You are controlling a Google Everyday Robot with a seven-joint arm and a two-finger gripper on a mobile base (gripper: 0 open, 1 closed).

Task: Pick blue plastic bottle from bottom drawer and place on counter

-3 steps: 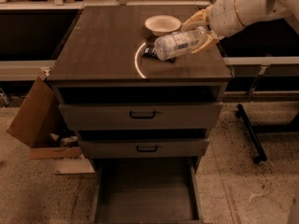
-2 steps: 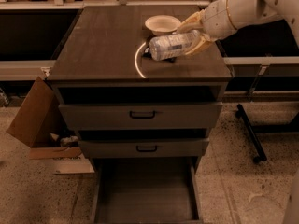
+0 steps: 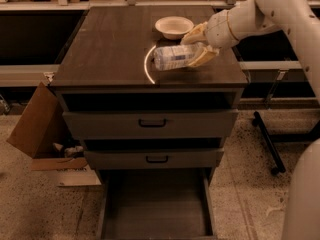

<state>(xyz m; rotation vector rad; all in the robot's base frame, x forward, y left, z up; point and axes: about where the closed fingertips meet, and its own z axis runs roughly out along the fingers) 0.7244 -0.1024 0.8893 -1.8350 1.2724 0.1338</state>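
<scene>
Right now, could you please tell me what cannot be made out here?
Camera view: blue plastic bottle cap end, covered by the gripper opening around it.
Camera view: whether the bottle rests on the counter, unclear from this angle.
Camera view: bottom drawer front, cut off by the lower edge.

A white bowl [image 3: 173, 26] sits just behind the gripper [image 3: 198, 46]. An open cardboard box [image 3: 35, 129] (scraps lie inside) stands on the speckled floor [image 3: 250, 194], left of two black-handled upper drawers [image 3: 150, 124].
</scene>
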